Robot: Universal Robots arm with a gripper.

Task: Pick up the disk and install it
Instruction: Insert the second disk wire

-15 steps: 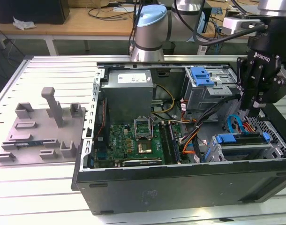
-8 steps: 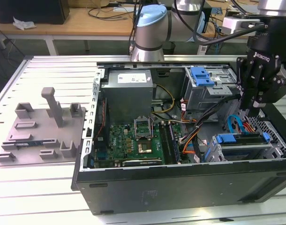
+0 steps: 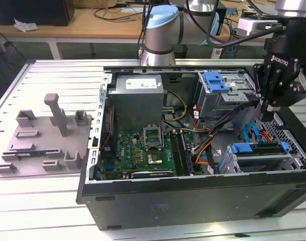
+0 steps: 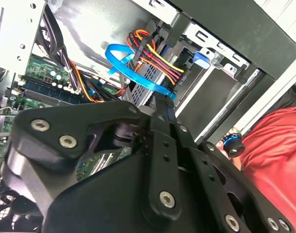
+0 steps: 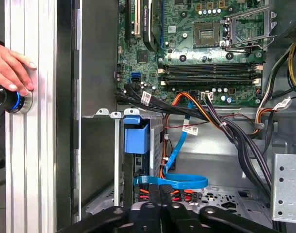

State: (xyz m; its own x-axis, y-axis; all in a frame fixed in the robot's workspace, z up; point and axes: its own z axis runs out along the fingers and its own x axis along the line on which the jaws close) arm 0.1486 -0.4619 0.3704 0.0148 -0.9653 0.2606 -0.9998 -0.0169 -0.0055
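The disk (image 3: pixel 258 149) sits edge-on inside the lower drive cage at the front right of the open computer case (image 3: pixel 193 196). Its blue front (image 5: pixel 137 138) faces out of the cage, and the same blue front (image 4: pixel 199 59) appears in the second wrist view. Orange, red and blue cables run to its rear. My gripper (image 3: pixel 263 114) hangs just above the cage, apart from the disk. Its fingers (image 5: pixel 161 194) are pressed together with nothing between them, tips beside a looped blue flat cable (image 5: pixel 177 182). The shut gripper (image 4: pixel 161 104) points toward the cabling behind the disk.
A blue plastic bracket (image 3: pixel 215 82) lies on the grey upper drive cage. Motherboard (image 3: pixel 143 150) and power supply (image 3: pixel 138 98) fill the case's left half. A grey fixture (image 3: pixel 42 135) stands on the table. A hand (image 5: pixel 9 68) rests on a blue-ringed button (image 5: pixel 14 99).
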